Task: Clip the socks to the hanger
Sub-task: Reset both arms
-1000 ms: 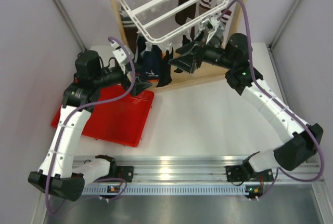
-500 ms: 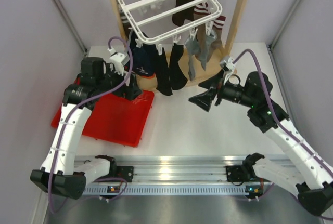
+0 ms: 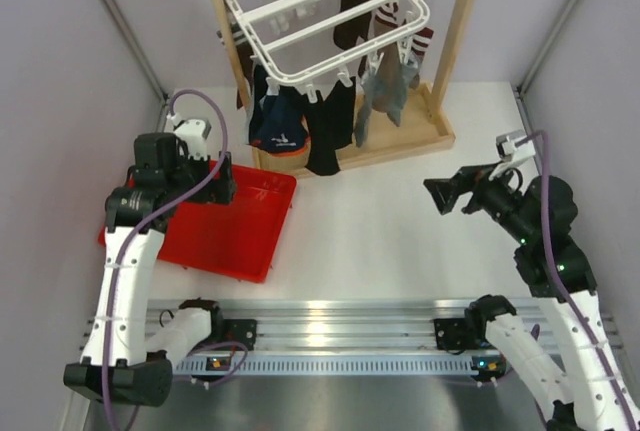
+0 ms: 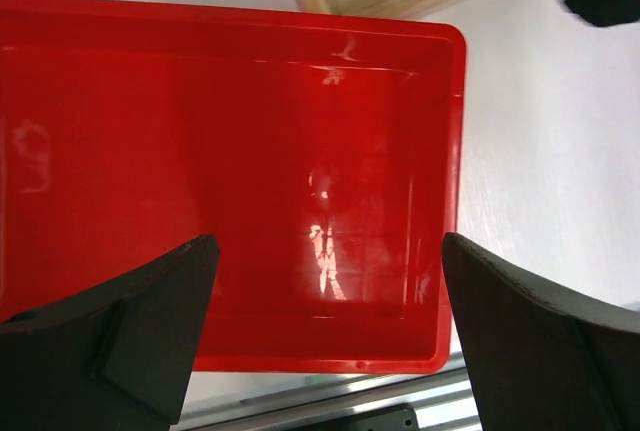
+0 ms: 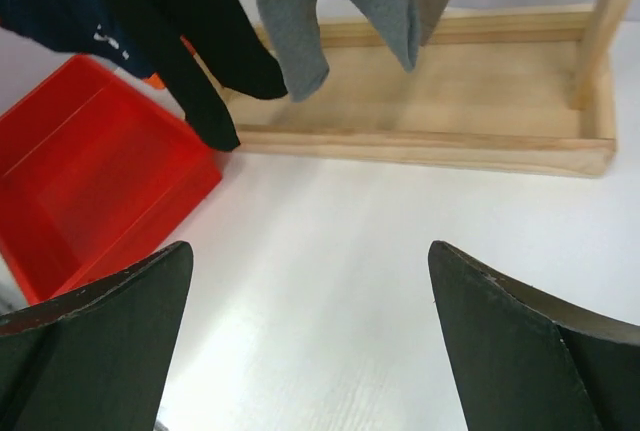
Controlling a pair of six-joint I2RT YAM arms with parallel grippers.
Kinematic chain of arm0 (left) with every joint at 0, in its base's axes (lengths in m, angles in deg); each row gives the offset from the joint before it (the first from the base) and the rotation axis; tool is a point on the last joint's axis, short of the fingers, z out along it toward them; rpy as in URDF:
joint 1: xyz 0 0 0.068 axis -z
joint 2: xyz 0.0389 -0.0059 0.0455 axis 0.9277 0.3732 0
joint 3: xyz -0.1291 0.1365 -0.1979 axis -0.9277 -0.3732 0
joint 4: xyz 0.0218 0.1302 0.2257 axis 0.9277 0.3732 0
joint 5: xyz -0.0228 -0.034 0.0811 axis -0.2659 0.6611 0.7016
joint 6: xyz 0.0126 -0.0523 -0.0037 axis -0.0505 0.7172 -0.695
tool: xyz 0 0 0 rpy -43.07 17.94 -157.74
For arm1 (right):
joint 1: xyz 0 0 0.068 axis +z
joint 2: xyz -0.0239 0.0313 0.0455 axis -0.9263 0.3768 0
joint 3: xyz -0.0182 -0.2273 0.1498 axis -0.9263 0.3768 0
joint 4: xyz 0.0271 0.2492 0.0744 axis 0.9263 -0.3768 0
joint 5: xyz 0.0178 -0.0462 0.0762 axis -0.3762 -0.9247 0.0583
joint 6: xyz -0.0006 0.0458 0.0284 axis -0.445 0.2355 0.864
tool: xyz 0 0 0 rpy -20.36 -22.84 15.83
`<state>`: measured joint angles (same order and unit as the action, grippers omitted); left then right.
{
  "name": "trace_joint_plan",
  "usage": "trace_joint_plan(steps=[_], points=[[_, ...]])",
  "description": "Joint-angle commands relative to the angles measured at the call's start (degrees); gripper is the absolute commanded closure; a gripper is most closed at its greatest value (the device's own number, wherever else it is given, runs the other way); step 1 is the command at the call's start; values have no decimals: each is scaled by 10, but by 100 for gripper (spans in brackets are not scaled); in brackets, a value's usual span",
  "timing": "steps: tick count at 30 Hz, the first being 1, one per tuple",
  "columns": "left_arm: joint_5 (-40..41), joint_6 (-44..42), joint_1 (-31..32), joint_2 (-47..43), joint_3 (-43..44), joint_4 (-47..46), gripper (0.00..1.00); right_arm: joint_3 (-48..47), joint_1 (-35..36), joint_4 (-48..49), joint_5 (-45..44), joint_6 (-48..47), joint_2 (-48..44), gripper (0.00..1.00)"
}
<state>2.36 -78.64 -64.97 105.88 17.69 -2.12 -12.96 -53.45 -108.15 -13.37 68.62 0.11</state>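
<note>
The white hanger (image 3: pixel 322 13) hangs from the wooden frame at the back. Clipped along its near edge are black socks (image 3: pixel 330 129) and grey socks (image 3: pixel 381 91); brown socks with striped cuffs (image 3: pixel 388 23) hang further back. My left gripper (image 3: pixel 222 191) is open over the red tray, with only the tray floor between its fingers in the left wrist view (image 4: pixel 327 251). My right gripper (image 3: pixel 443 194) is open above bare table, well right of and nearer than the socks. From the right wrist (image 5: pixel 310 251), black socks (image 5: pixel 185 46) and grey socks (image 5: pixel 290 26) dangle ahead.
The red tray (image 3: pixel 255 251) lies at the left with nothing in it (image 4: pixel 456 151). The wooden frame's base (image 3: pixel 400 141) stands under the hanger (image 5: pixel 440 86). Navy fabric with orange trim (image 3: pixel 279 127) hangs left of the black socks. A metal rail (image 3: pixel 330 336) runs along the near edge.
My right gripper has drawn back from the hanger's clips to the near right and opened fully. The left gripper has pulled back left over the tray. The hanger still hangs tilted.
</note>
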Motion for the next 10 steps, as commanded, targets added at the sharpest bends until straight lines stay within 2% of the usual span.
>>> trace_joint_plan(steps=[1, 10], points=[[73, -3, -7, -28, -3, -2, 2, 0, -46, -21, -9, -6, -32, 0], [70, 8, -24, -73, -23, 11, 2, -1, -78, -28, 26, 0, -64, 0]])
